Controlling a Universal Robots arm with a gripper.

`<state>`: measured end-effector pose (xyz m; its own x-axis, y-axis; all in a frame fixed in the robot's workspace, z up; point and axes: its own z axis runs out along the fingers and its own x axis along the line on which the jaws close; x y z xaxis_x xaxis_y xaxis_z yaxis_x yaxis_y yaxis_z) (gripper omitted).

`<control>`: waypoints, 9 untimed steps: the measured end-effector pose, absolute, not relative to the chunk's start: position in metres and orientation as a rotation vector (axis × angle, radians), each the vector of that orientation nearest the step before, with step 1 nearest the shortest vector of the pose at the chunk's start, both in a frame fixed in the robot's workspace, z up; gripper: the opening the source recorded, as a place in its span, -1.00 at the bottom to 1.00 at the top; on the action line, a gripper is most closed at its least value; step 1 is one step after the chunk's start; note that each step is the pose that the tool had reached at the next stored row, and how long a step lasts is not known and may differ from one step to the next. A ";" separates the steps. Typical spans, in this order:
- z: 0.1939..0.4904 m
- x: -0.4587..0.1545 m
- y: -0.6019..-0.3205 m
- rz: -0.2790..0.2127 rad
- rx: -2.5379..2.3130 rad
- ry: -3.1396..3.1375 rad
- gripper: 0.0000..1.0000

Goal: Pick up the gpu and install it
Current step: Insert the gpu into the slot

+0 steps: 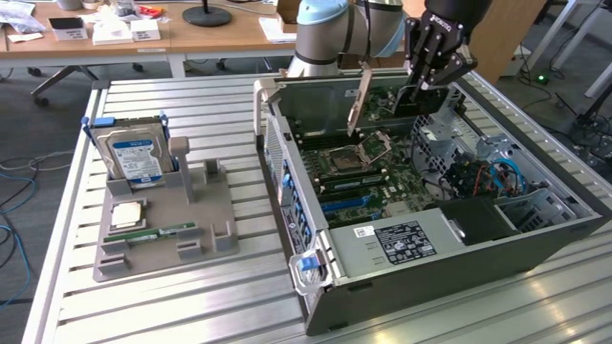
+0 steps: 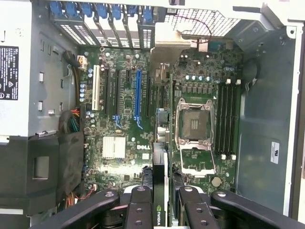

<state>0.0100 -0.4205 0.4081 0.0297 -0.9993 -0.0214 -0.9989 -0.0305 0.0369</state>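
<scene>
The gpu point(image 1: 413, 100) is a dark card with a silver end bracket. It hangs on edge above the motherboard point(image 1: 368, 179) of the open computer case point(image 1: 478, 251), and my gripper point(image 1: 432, 68) is shut on its upper edge. In the wrist view the gpu point(image 2: 162, 143) is seen edge-on, running from between my fingers point(image 2: 141, 210) out over the board. It lies between the long blue slot point(image 2: 138, 95) and the processor socket point(image 2: 194, 125). The card is clear of the board and touches no slot.
A grey holder point(image 1: 206, 229) at the exterior view's left carries a hard drive point(image 1: 139, 158), a processor point(image 1: 129, 213) and a RAM stick point(image 1: 160, 233). Inside the case sit the power supply point(image 1: 402, 240), cables point(image 1: 492, 175) and blue rear latches point(image 2: 97, 10).
</scene>
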 end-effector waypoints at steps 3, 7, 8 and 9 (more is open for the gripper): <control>0.407 0.010 -0.420 -0.064 2.246 -2.179 -0.47; 0.404 0.009 -0.420 -0.064 2.246 -2.179 -0.47; 0.403 0.009 -0.420 -0.064 2.246 -2.179 -0.47; 0.402 0.009 -0.419 -0.064 2.246 -2.179 -0.47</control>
